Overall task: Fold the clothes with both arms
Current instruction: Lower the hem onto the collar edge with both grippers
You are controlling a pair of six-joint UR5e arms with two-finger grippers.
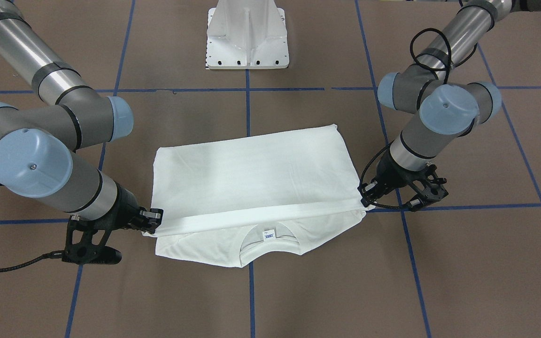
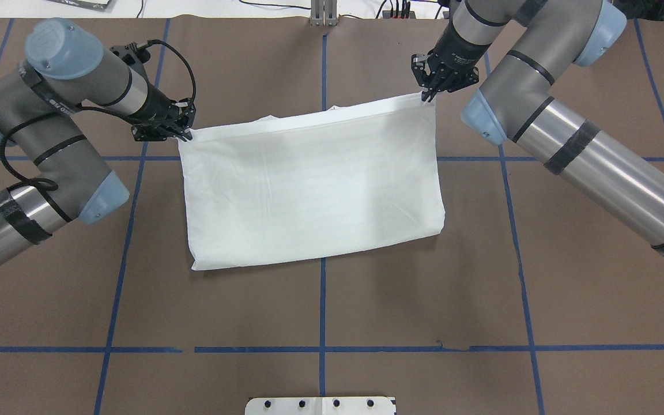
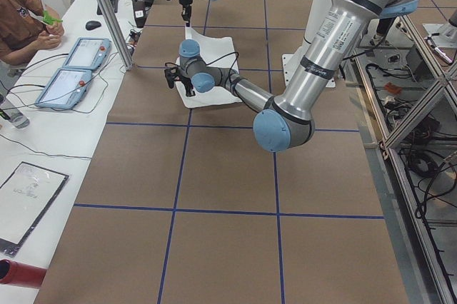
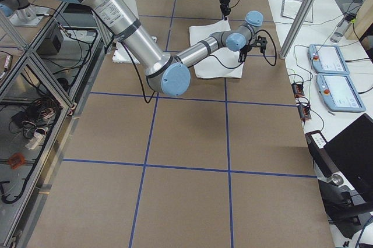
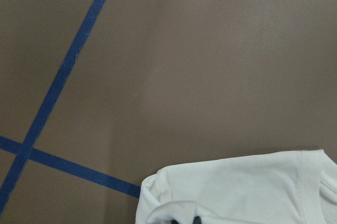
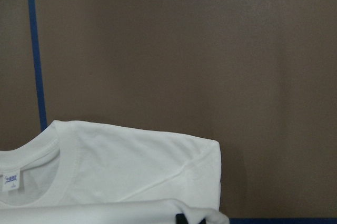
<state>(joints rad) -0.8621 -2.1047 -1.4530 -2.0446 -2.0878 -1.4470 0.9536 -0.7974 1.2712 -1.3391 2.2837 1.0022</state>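
I have my left pincer (image 2: 185, 134) and my right pincer (image 2: 427, 95) each clamped on one corner of the hem (image 1: 258, 217) of the white T-shirt (image 2: 309, 190). The shirt lies in the middle of the counter (image 2: 320, 311), more toward the edge far from my base than the near one.

The lower half is laid over the upper half, so the body is doubled into a broad rectangle with its fold on the side nearest my base. No sleeve sticks out at either side, so I take them to be tucked inside. The hem stops just short of the collar (image 1: 268, 246). The collar, the neck label (image 1: 267, 234) and a strip of both shoulders show past it.

I judge the fold most of the way done. What is left is to set the hem corners down, let go, and perhaps fold side to side for a smaller bundle.
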